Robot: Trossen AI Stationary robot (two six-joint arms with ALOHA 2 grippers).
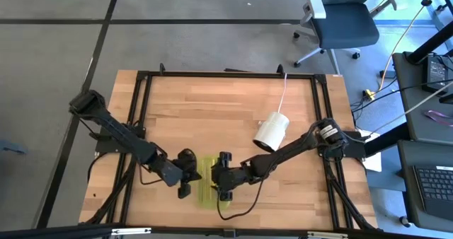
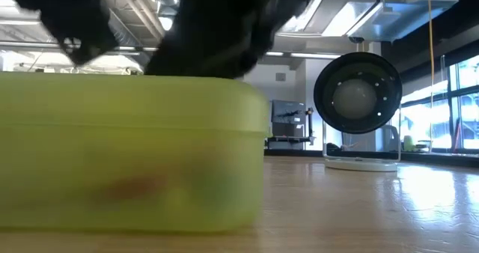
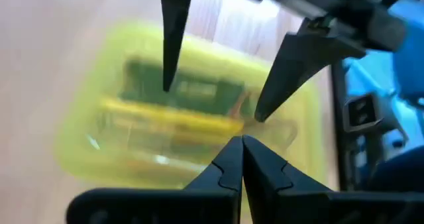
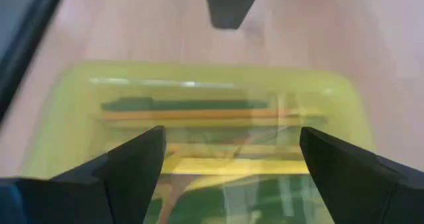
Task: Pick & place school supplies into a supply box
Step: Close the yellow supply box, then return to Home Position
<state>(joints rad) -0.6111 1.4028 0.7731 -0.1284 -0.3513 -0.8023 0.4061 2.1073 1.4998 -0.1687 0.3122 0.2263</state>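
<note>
Box: one yellow-green supply box (image 2: 131,152), hard against the low camera, at the table's (image 1: 212,105) near edge.
Right gripper (image 4: 228,161): fingers spread wide just above the box, holding nothing.
Left gripper (image 3: 242,144): tips pressed together, empty, over the box's other side.
Supplies (image 4: 212,128): inside the box; about five pens and pencils, perhaps more, since they blur together.
Other: one white cylinder (image 1: 272,131) on a cord, well apart.

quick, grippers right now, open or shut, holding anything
Left gripper: shut, empty, over the supply box.
Right gripper: open, empty, over the same box.
</note>
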